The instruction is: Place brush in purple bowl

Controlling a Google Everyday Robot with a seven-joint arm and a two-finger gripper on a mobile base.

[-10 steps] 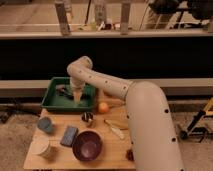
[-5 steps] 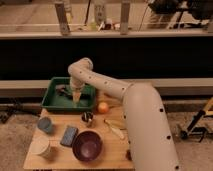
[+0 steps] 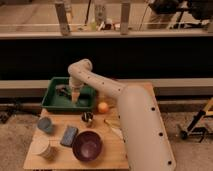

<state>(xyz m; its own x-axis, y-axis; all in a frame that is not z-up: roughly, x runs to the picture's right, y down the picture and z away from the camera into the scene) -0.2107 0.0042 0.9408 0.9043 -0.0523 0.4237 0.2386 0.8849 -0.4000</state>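
Green rectangular tray (image 3: 54,100) occupied by dark grey-brown brush (image 3: 62,90) and end effector (image 3: 75,98), grip indiscernible; glossy purple bowl (image 3: 87,145) placed near bench (image 3: 107,157) edge.

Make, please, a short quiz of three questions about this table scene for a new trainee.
1. True or false: the robot's gripper is above the green rectangular plastic tray.
2. Which lies closest to the wide round purple bowl? A) the grey-blue rectangular block B) the small round orange ball C) the green tray
3. Complete: the inside of the purple bowl is ____.

Key: 1 true; 2 A; 3 empty.
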